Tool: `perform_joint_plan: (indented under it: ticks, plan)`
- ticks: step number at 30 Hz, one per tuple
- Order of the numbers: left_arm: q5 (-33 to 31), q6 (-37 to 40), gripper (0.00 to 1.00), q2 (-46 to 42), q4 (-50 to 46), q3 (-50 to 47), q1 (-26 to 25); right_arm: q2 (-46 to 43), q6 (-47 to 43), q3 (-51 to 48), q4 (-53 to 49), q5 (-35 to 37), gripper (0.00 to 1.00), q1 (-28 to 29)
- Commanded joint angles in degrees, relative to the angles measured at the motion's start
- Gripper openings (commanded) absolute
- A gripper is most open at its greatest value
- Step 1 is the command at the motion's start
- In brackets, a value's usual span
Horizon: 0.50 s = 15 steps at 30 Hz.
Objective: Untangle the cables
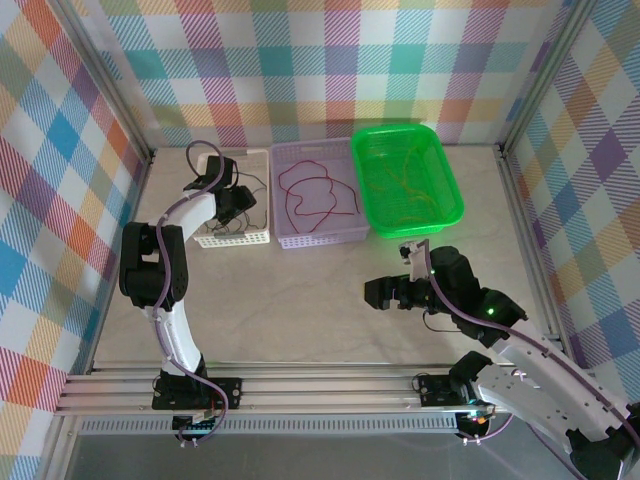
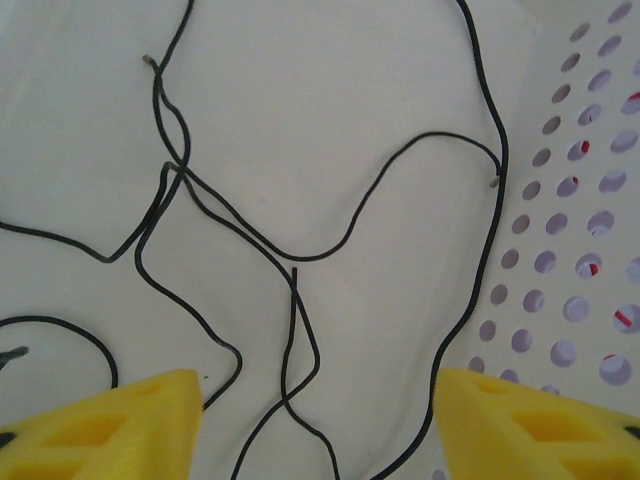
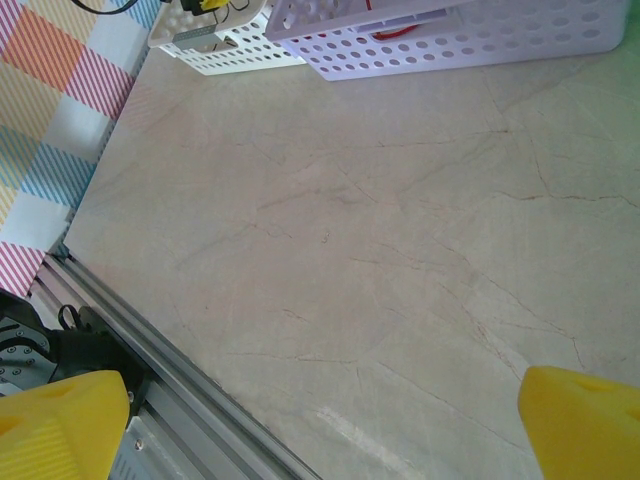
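Arms: two, left one reaching to the far left of the desk [image 1: 300, 310], right one raised over the bare middle.
Baskets: three in a row at the far side: white basket [image 1: 238, 240], lavender basket [image 1: 322, 238], green basket [image 1: 415, 228], touching or nearly so.
Cables, where: sorted by colour from what shows. Black cables [image 2: 318, 258] lie in the white basket, red cables [image 1: 315, 192] in the lavender one, yellow-orange cables [image 1: 405, 180] in the green one.
Cables, count: honestly hard to say. In the left wrist view the black strands cross over each other a bunch and run off the picture; about four loose ends show, so a few wires at least. The red looks like one or two long loops from above. The yellow-orange ones are too faint against the green to count.
Left claw [image 2: 320, 440]: hangs over the white basket's floor, its two yellow fingertips [image 2: 100, 425] well apart, clamped on nothing. A couple of black strands run through the gap on the floor below.
Right claw [image 3: 320, 440]: spread wide, empty, only bare desk between the tips.
Cut off: only the tips of each claw's fingers show in the wrist views.
Partly hidden: from above, the left arm covers part of the white basket. Bits of red peek through the holes in that basket's side wall.
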Motion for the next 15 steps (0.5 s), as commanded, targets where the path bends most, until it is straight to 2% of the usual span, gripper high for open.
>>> perform_joint_plan:
  ticks: [1, 4, 7, 10, 15]
  plan:
    - [0.5, 0.5, 0.68, -3.9, -2.3, 2.4, 0.3, -1.0, 0.2, 1.7, -1.0, 0.1, 1.00, -0.1]
    - [0.4, 0.6, 0.77, -5.4, -2.9, 3.1, 0.3, -1.2, 0.0, 2.1, -1.5, 0.7, 1.00, -0.1]
    - [0.2, 1.0, 0.94, -6.7, -3.8, 4.2, 0.2, -1.6, 0.1, 2.4, -1.9, 1.2, 1.00, -0.1]
    - [0.5, 1.2, 1.00, -8.0, -4.7, 5.4, 0.1, -2.2, 0.3, 2.3, -2.1, 1.8, 1.00, -0.1]
    - [0.6, 2.6, 1.00, -10.9, -4.9, 6.3, -0.1, -3.0, 0.5, 2.3, -2.4, 3.5, 1.00, -0.1]
